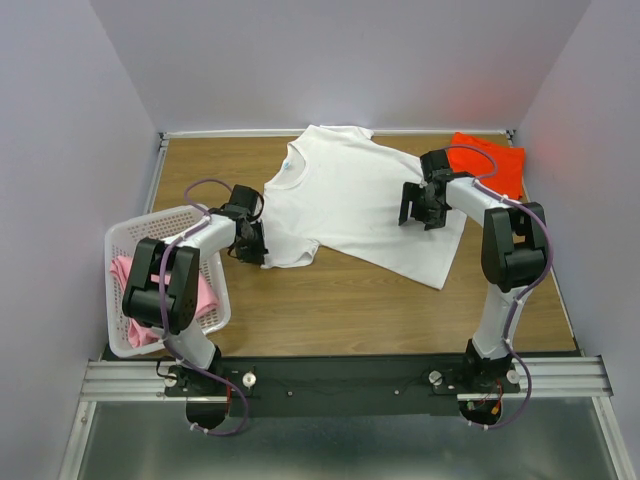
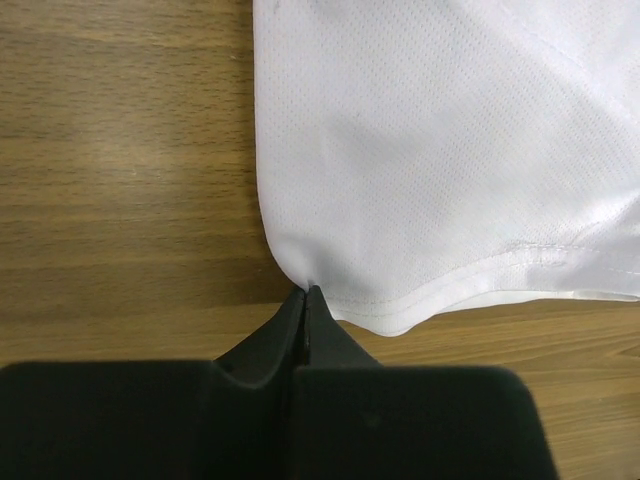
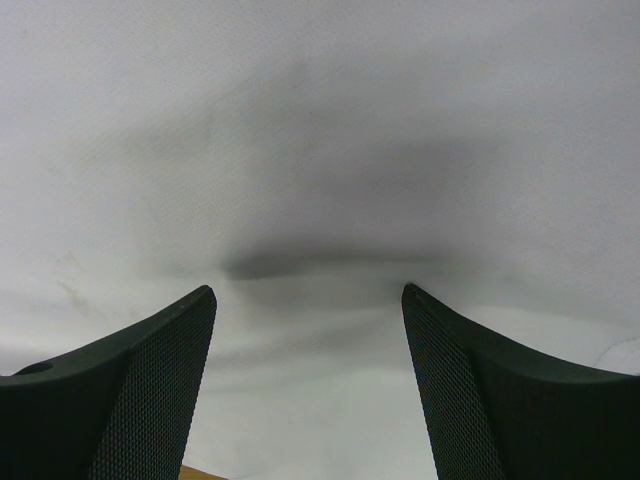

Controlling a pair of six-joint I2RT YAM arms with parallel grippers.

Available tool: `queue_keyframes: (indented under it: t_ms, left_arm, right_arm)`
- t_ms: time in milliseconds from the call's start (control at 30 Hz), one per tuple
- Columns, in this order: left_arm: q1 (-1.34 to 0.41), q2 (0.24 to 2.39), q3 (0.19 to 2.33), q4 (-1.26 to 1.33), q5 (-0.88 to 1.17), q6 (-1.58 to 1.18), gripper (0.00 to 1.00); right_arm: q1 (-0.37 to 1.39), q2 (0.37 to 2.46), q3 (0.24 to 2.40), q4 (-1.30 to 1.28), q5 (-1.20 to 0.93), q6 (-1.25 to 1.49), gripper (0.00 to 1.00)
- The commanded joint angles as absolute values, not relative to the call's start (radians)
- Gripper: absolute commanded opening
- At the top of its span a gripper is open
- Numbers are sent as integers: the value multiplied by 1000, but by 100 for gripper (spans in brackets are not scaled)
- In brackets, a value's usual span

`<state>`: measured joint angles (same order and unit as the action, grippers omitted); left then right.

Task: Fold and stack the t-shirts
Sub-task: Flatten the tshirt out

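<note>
The white t-shirt [image 1: 350, 195] lies spread flat across the middle of the table, collar toward the left. My left gripper [image 1: 260, 252] is shut on the corner of its left sleeve hem; in the left wrist view the closed tips [image 2: 305, 292] pinch the corner of the white cloth [image 2: 430, 150]. My right gripper [image 1: 418, 212] is open and hovers low over the shirt's right side; the right wrist view shows white cloth [image 3: 320, 120] between the spread fingers [image 3: 160, 370]. The orange-red t-shirt [image 1: 495, 160] lies at the back right corner. The pink t-shirt [image 1: 205, 295] is in the basket.
The white lattice basket [image 1: 150, 222] stands at the left edge of the table, under my left arm. Grey walls close in the table on three sides. Bare wood [image 1: 340, 300] shows in front of the white shirt.
</note>
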<state>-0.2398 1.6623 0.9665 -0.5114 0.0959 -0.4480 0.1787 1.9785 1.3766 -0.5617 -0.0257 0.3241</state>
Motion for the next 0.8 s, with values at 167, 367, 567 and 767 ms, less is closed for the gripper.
queue_keyframes:
  t_ms: [167, 367, 567, 767]
  left_arm:
    - [-247, 1683, 1069, -569, 133, -419, 0]
    - [-244, 1666, 1184, -577, 195, -379, 0]
    - [-233, 1641, 1212, -587, 225, -374, 0]
    - [-199, 1611, 1175, -606, 221, -325, 0]
  right_arm:
    - [176, 2013, 1327, -623, 21, 319, 82]
    - [178, 1919, 1272, -643, 28, 339, 82]
    - [178, 1769, 1151, -695, 37, 413, 82]
    - [176, 1579, 1020, -744, 63, 492, 82]
